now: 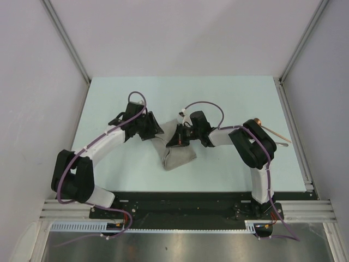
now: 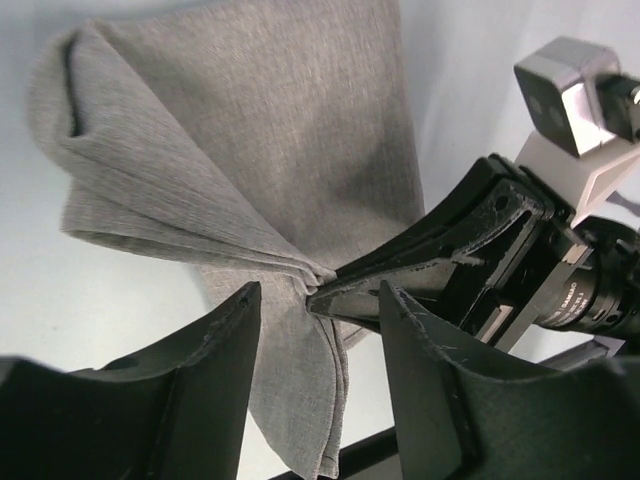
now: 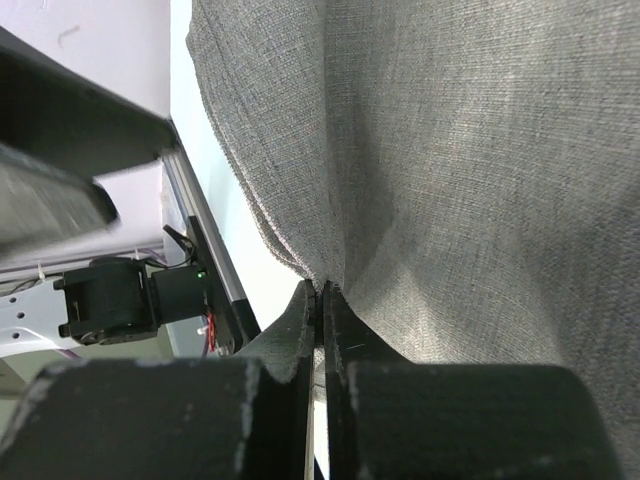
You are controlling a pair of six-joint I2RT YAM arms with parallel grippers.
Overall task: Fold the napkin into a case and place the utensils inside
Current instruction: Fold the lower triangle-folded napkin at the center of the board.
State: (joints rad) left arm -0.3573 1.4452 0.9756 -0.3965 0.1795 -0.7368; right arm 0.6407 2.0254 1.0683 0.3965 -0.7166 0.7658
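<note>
Right gripper (image 3: pixel 322 290) clamped tight on the napkin (image 1: pixel 177 157), mid-table (image 1: pixel 218 95).
My left gripper (image 2: pixel 320 297) stands open, its fingers above and short of that pinched fold without gripping it; the copper spoon (image 1: pixel 260 121) lies near the table's right edge.

free: far table (image 1: pixel 218 93) | blocked: centre, napkin (image 1: pixel 180 158), left tool (image 2: pixel 318 305), right tool (image 3: pixel 322 292) | right edge: utensils (image 1: pixel 272 132)

The grey-beige napkin (image 1: pixel 175 157) lies bunched in folds; utensils (image 1: pixel 278 136) lie well apart, rightward.
</note>
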